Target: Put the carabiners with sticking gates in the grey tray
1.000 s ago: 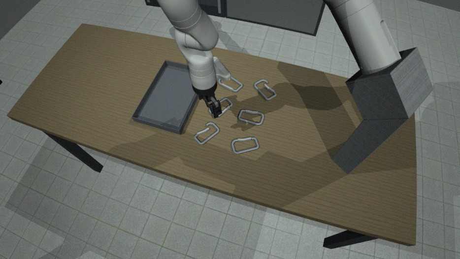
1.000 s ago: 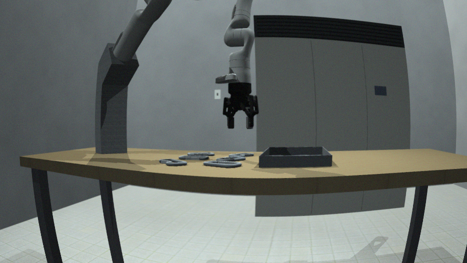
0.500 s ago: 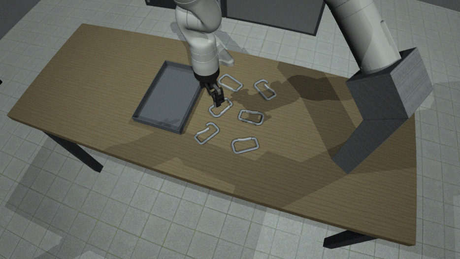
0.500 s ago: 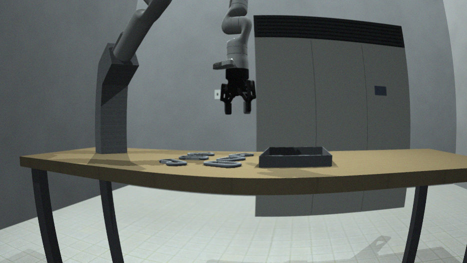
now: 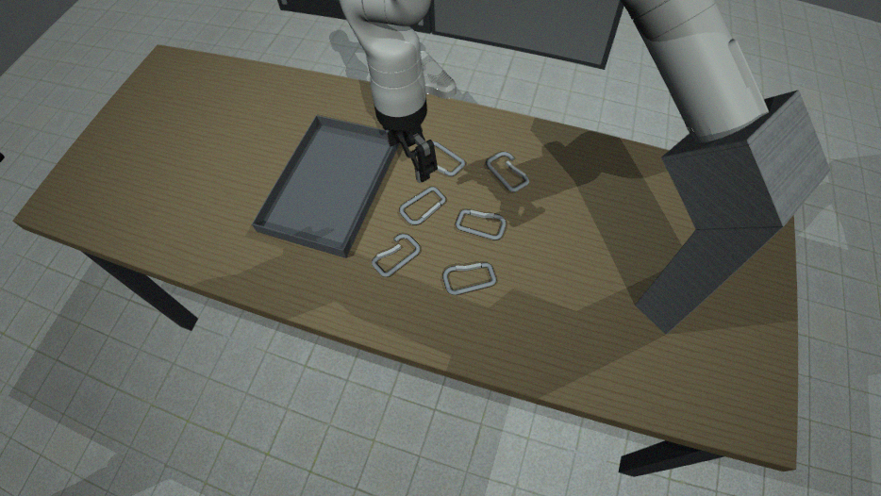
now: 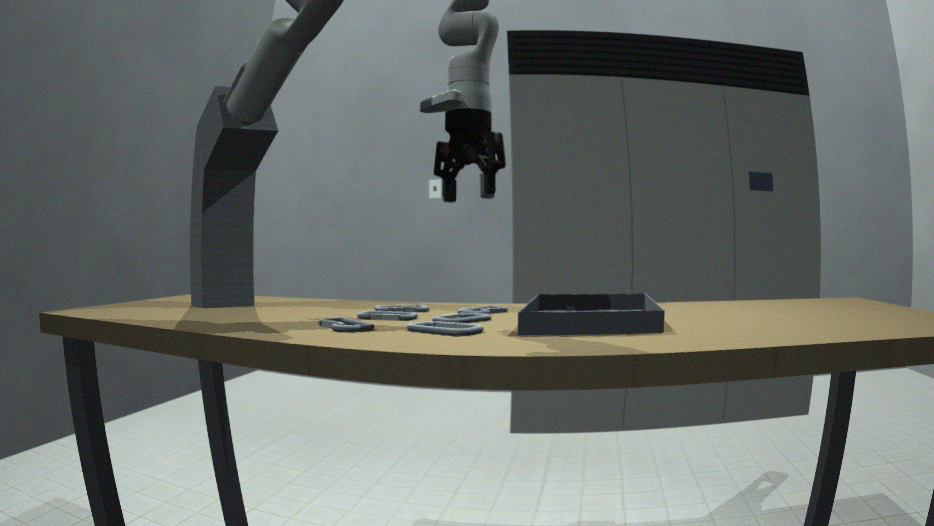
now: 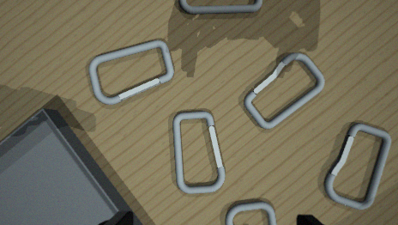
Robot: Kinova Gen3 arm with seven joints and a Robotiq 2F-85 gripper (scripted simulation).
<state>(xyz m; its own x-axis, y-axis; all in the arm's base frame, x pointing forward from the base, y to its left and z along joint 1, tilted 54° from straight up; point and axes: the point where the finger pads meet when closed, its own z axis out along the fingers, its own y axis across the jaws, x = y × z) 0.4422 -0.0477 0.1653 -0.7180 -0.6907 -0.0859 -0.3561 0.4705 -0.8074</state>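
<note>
Top view, clock face centred on the carabiner group. Grey tray (image 5: 302, 240) (image 6: 591, 322) (image 7: 86, 159) at 9 to 10 o'clock, beside the group, presumably for short transfers; nothing sorted into it. At 8, the first gaping carabiner (image 5: 405, 261) (image 6: 493, 310) (image 7: 250, 206) lies flat, gate swung inward: likely a sticker. Nearer 9 to 10, a straight-gated carabiner (image 5: 418, 198) (image 6: 461, 320) (image 7: 177, 152) sits closed. The gripper (image 5: 424, 166) (image 6: 467, 190) (image 7: 214, 220) hangs above the worktop (image 5: 123, 141) (image 6: 771, 320) (image 7: 26, 26), fingers spread, holding nothing, probably high for a survey or approach. Closed ones at 12 (image 5: 451, 153) (image 6: 445, 332) (image 7: 129, 51), between 5 and 6 (image 5: 472, 289) (image 6: 401, 309) (image 7: 381, 167), and 4 (image 5: 480, 234) (image 6: 387, 317) (image 7: 294, 106); the latter two have kinked gates, so shape alone seems poor evidence. Near 2, the second gaping carabiner (image 5: 499, 177) (image 6: 352, 328) (image 7: 220, 9) also looks tray-bound. Closed pieces presumably stay out.
</note>
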